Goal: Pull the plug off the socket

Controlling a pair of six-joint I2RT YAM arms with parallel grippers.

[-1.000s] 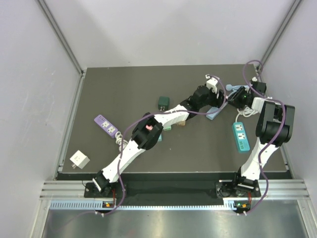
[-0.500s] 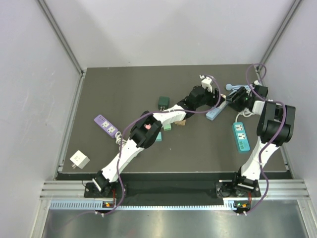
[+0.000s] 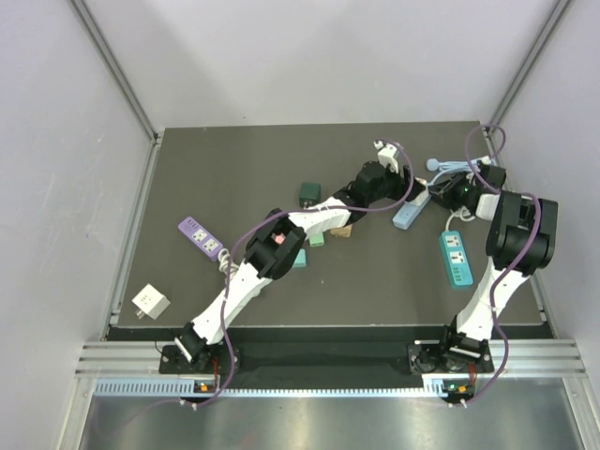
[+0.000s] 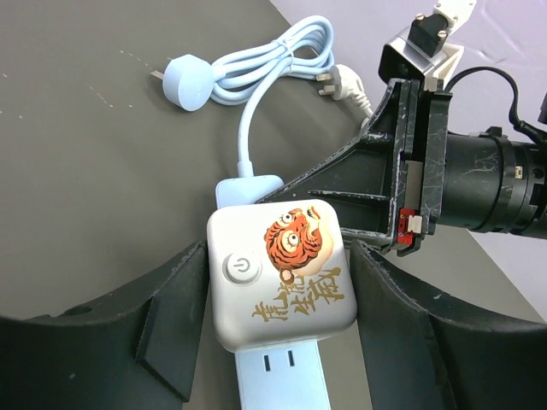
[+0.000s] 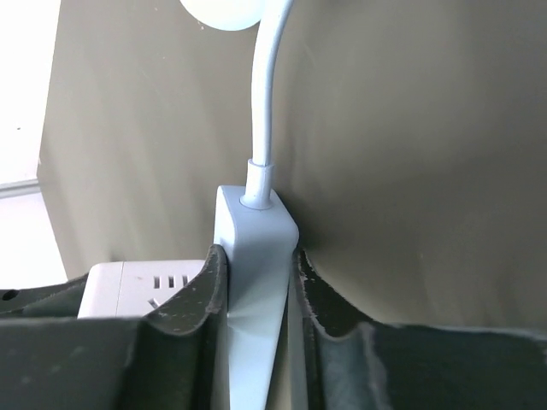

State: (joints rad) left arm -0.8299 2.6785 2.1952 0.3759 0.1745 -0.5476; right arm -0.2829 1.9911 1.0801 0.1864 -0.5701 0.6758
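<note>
A white cube plug (image 4: pixel 282 273) with a tiger picture and a power button sits in a light blue socket strip (image 4: pixel 282 376). My left gripper (image 4: pixel 278 252) is shut on the plug, one finger against each side. At the strip's cord end (image 5: pixel 256 248), my right gripper (image 5: pixel 256 256) is shut on the narrow body. The strip's pale blue cord (image 4: pixel 256 68) coils away behind it. From above, both grippers meet over the strip (image 3: pixel 408 214) at the back right of the table.
A teal power strip (image 3: pixel 456 256) lies near the right arm. A purple strip (image 3: pixel 202 237), a white adapter (image 3: pixel 150 301) and a dark green adapter (image 3: pixel 308 195) lie to the left. The cord's round blue plug (image 4: pixel 186 81) lies beyond the strip.
The left wrist has shifted slightly left and back. The right gripper has moved in and now sits shut on the strip's cord end. The strip has turned a little.
</note>
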